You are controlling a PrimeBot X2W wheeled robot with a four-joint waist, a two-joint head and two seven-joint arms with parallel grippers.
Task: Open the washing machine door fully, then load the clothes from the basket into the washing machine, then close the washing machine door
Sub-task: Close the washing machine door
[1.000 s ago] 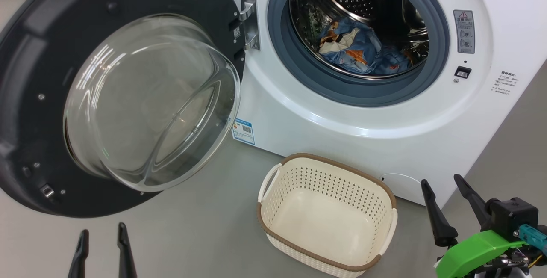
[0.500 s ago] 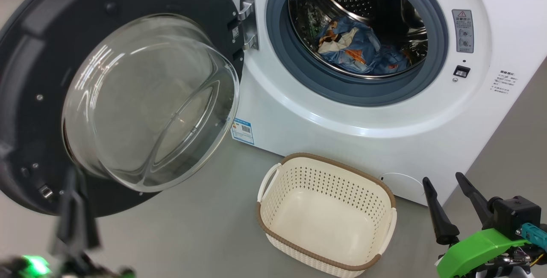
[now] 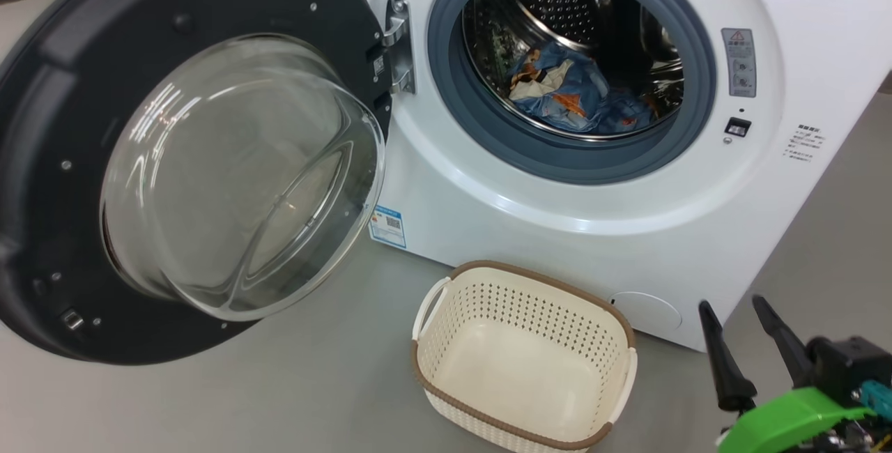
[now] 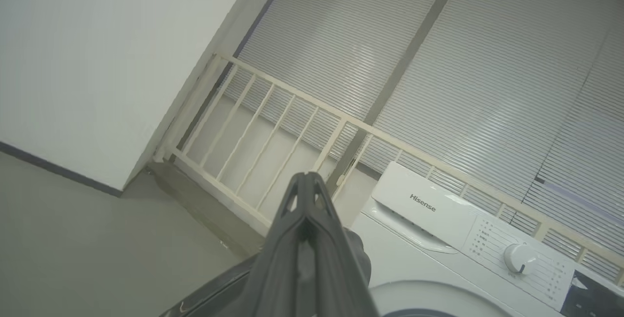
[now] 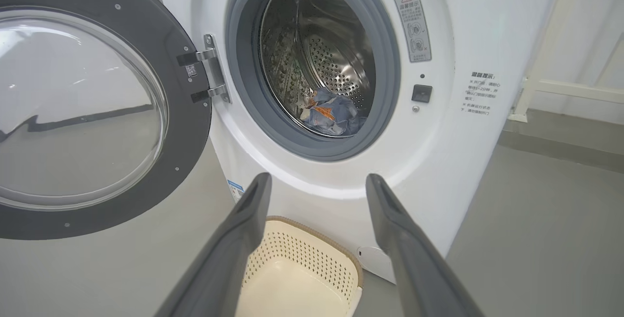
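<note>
Blue printed clothes [image 3: 578,94] lay bundled low in the steel drum [image 3: 557,0] of the washing machine [image 3: 529,216]. The basket [image 3: 519,369] stood bare on the floor [image 3: 313,383] just in front of it, so loading looked finished. The washing machine door [image 3: 188,160] hung swung wide to the left on its hinge [image 3: 398,45], so opening was done as well. Only closing the door seemed left.

The left hand [image 4: 306,195] was pinched fully shut with nothing between its fingers. It was raised near the machine's top and aimed at a railing [image 4: 273,127] and blinds [image 4: 487,63]. Whether it touched the door could not be told. The right hand [image 3: 732,303] was spread wide and held nothing. It sat low to the right of the basket, clear of it and of the machine.
</note>
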